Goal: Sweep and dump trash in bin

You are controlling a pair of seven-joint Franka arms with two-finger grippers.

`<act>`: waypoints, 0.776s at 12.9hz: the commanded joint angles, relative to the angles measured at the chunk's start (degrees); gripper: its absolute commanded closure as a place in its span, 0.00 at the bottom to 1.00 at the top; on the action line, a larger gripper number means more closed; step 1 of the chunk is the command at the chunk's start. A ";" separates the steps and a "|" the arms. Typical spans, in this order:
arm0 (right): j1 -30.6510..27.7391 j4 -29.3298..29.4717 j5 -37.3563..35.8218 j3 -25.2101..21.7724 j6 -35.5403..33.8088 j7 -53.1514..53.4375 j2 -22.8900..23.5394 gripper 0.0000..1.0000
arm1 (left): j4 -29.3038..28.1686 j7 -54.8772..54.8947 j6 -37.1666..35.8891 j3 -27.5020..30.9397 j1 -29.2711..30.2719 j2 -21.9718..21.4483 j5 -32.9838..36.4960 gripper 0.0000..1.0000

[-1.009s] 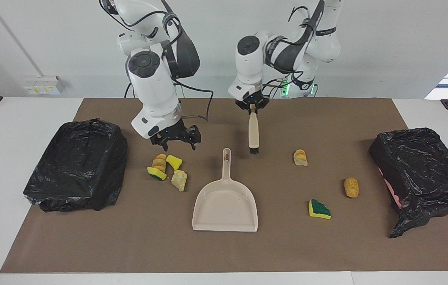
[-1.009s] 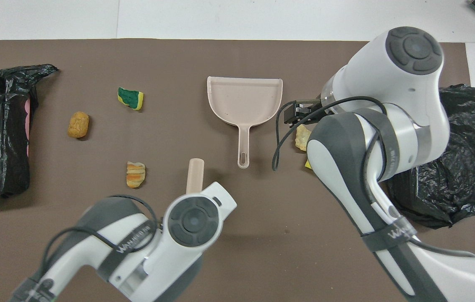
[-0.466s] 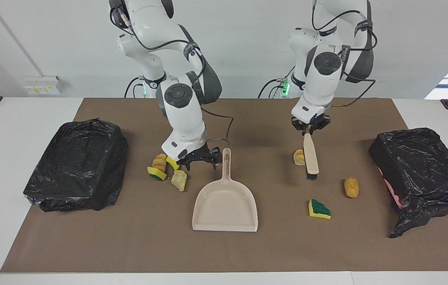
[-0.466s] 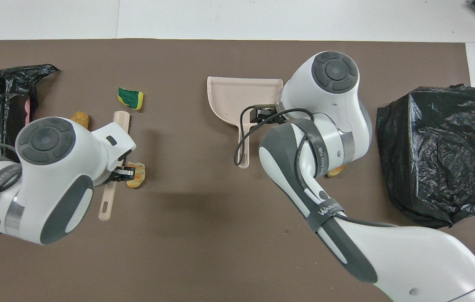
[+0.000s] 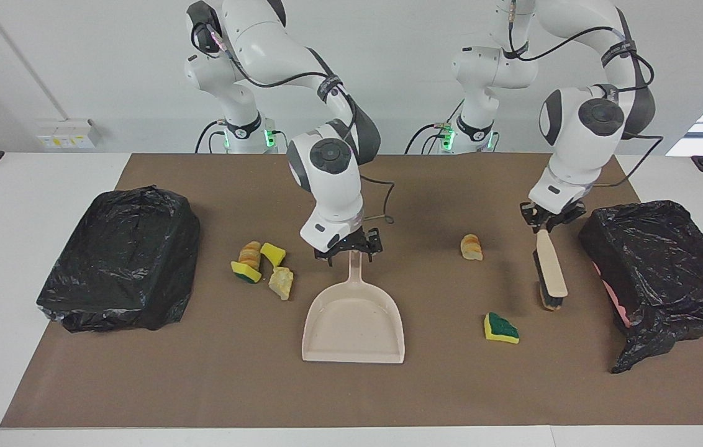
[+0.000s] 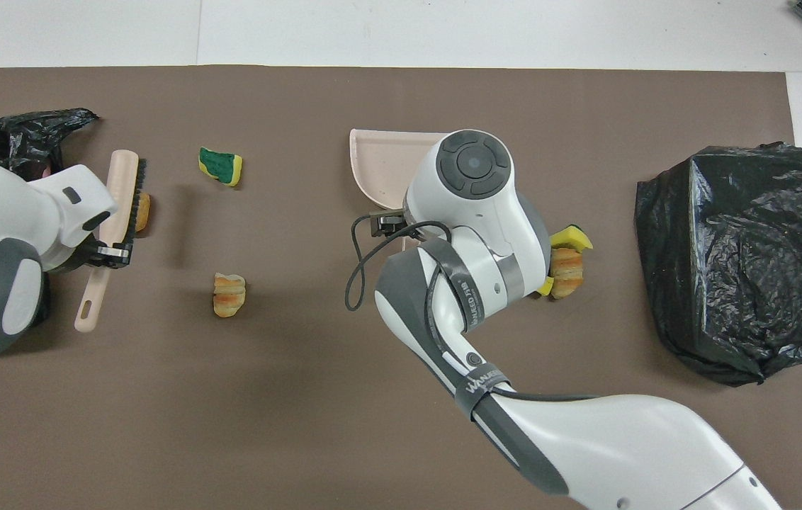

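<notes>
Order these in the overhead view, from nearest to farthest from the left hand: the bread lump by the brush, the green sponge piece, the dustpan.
From the left hand, which holds the brush:
1. Bread lump, beside the bristles.
2. Green sponge piece, farther from the robots, toward the table's middle.
3. Dustpan, mid-table, under the right arm.

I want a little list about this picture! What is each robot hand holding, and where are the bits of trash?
left end effector: holds the brush, bristles beside an orange lump
right end effector: at the dustpan handle
trash cluster: four scraps beside the dustpan, toward the right arm's end
bread lump: alone on the mat
green sponge: farther from the robots than the bread lump
bins: two black-bagged, one at each end
</notes>
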 commanded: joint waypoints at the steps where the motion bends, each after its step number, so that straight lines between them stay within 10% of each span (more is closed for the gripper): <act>1: 0.52 -3.28 -0.01 -0.17 2.16 0.77 -0.49 0.00 | 1.03 7.14 3.30 -0.95 5.67 2.70 0.83 1.00; 4: 1.05 -4.16 0.07 0.01 2.16 0.59 -0.49 0.05 | 0.42 11.38 4.20 -0.95 8.15 4.99 0.83 1.00; 7: 1.14 -3.64 1.12 0.01 1.37 1.29 -0.40 0.89 | -2.57 12.52 2.89 -1.04 7.89 4.29 0.83 1.00; 10: 0.96 -3.38 1.13 0.09 1.02 4.02 -0.40 1.00 | -5.45 16.65 -1.94 -1.56 5.70 1.75 0.65 1.00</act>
